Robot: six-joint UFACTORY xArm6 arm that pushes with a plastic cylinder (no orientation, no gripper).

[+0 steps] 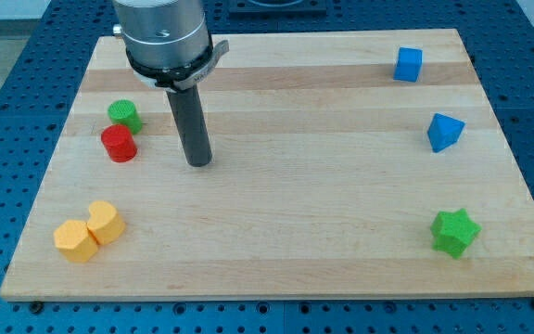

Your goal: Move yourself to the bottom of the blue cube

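The blue cube point(408, 64) sits near the view's top right corner of the wooden board point(276, 232). My tip point(199, 162) rests on the board in the left half, far to the view's left of the blue cube and lower than it. The tip stands just right of the red cylinder point(119, 144) and the green cylinder point(125, 115), touching neither.
A second blue block point(444, 132), wedge-like, lies below the blue cube at the right. A green star-shaped block point(455, 231) sits at the lower right. Two yellow-orange blocks point(89, 232) lie together at the lower left. The board rests on a blue perforated table.
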